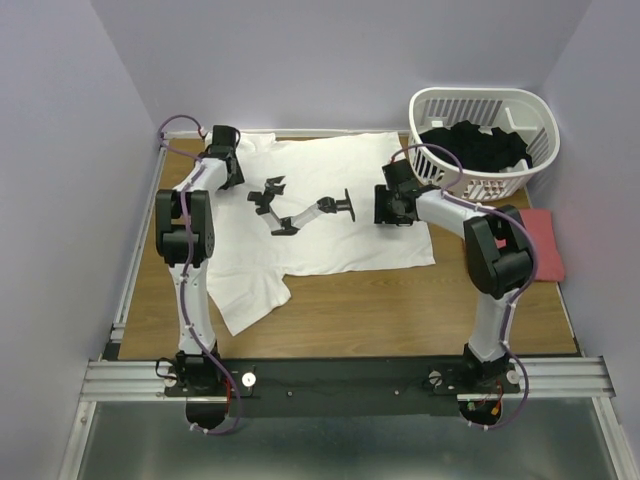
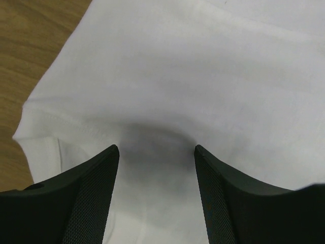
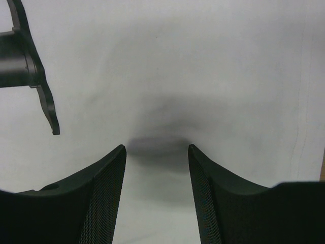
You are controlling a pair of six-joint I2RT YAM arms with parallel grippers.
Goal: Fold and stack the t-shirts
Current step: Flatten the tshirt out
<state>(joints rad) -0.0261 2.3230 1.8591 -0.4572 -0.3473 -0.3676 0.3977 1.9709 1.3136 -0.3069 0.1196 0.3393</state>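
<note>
While your left gripper (image 2: 157, 148) and right gripper (image 3: 157, 146) press open-jawed onto the white shirt (image 1: 320, 165), folding seems barely begun; next, pinch cloth.

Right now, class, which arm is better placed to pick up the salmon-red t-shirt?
The right. The salmon-red t-shirt lies at the table's right edge, beside the right arm; the left claw is at the white t-shirt's far left corner.

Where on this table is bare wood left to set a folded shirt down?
Free: the near strip of table, between the white t-shirt and the black base plate. Crowded: the basket and salmon-red t-shirt fill the right side; a black-and-grey robot arm is printed on the white t-shirt.
</note>
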